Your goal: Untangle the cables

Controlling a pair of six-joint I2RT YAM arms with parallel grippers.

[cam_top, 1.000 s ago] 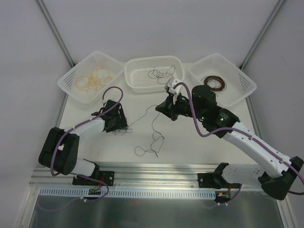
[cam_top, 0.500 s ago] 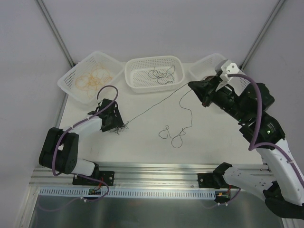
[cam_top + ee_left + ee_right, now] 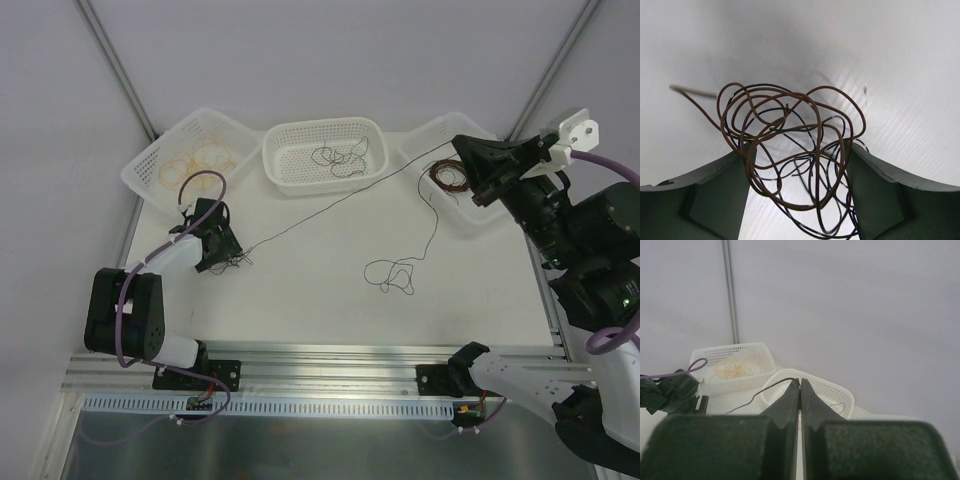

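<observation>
A tangle of dark brown and black cables [image 3: 790, 150] lies on the table between the wide-apart fingers of my left gripper [image 3: 799, 150], with wires touching both fingers. From above, that gripper [image 3: 222, 250] stands at the table's left with the tangle [image 3: 236, 262] at its tip. One black cable [image 3: 330, 200] runs taut from the tangle up to my right gripper [image 3: 460, 147], which is raised over the right basket and shut on it. The cable's other end hangs down into loose loops [image 3: 390, 275] on the table. In the right wrist view the cable [image 3: 760, 392] leaves the closed tips of my right gripper [image 3: 800, 382].
Three white baskets line the back. The left basket [image 3: 140, 178] holds yellow-tan cables [image 3: 200, 160]. Black cables [image 3: 340, 157] lie in the middle basket [image 3: 325, 125]. Brown cables [image 3: 452, 175] lie in the right basket [image 3: 425, 150], partly behind my right arm.
My right gripper has swung up and to the right with the black cable, drawing it taut. The loose loops slid right. My left gripper and the tangle shifted left.
</observation>
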